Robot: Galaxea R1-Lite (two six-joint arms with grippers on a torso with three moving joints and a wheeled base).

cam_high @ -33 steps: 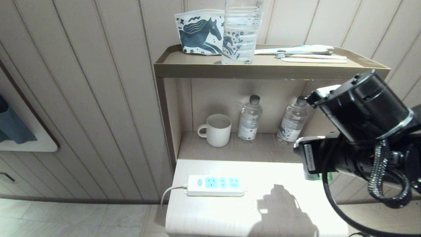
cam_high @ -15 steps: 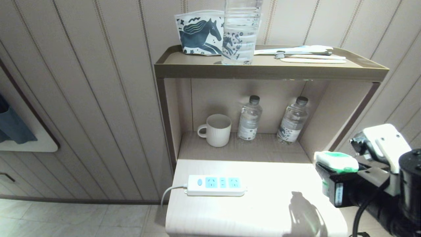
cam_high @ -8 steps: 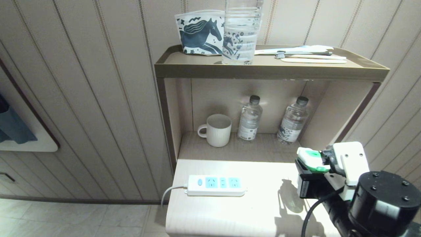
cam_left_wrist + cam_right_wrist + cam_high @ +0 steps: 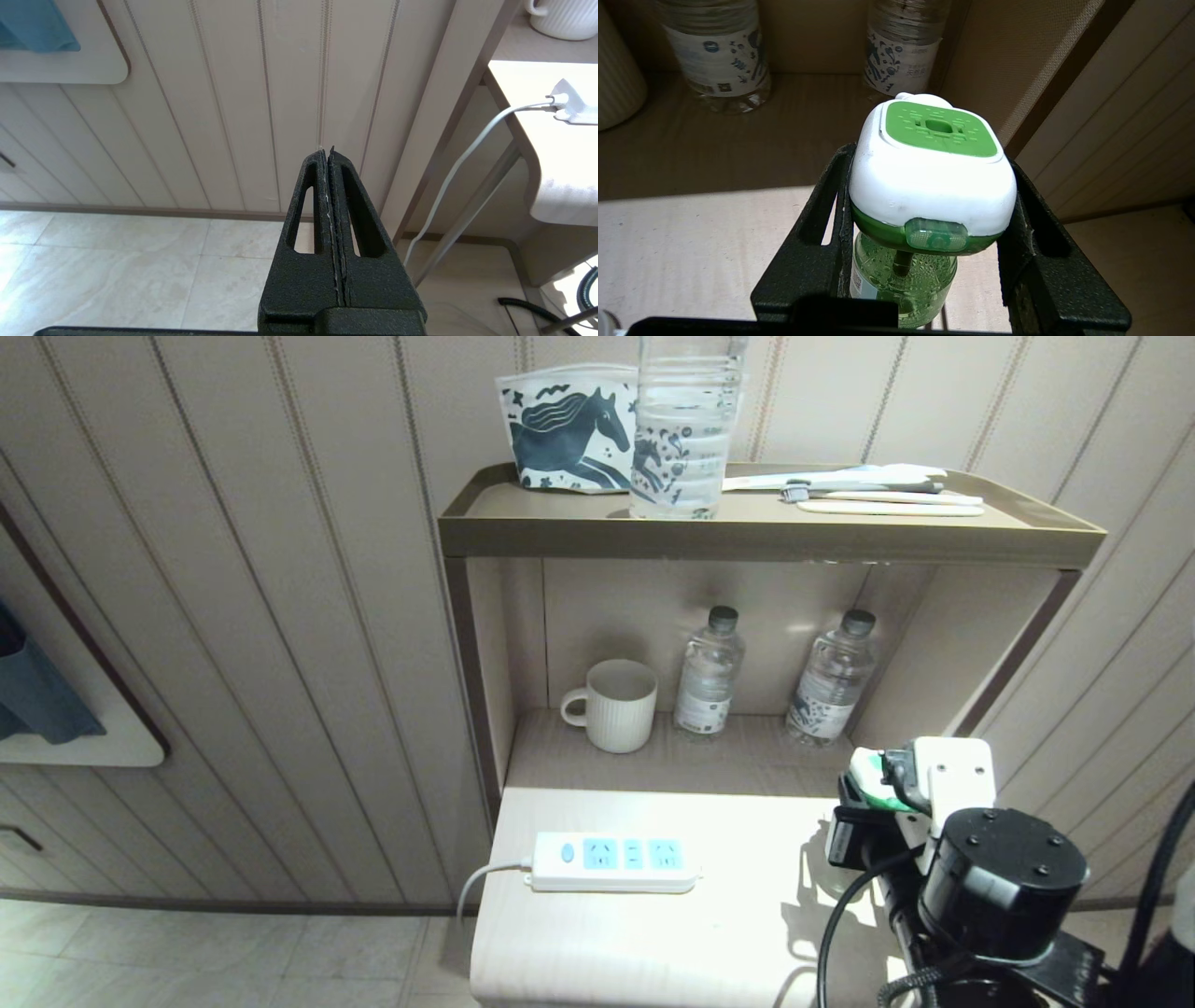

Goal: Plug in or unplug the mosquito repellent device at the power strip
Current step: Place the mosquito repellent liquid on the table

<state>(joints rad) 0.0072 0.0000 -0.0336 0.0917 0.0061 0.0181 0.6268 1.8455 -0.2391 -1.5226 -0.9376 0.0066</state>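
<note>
Green-capped mosquito repellent device (image 4: 931, 172) upright

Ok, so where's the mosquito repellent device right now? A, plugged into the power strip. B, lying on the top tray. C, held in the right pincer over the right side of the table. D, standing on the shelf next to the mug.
C: the right pincer is clamped on the mosquito repellent device by its white head, over the table's right side, apart from the power strip.
</note>
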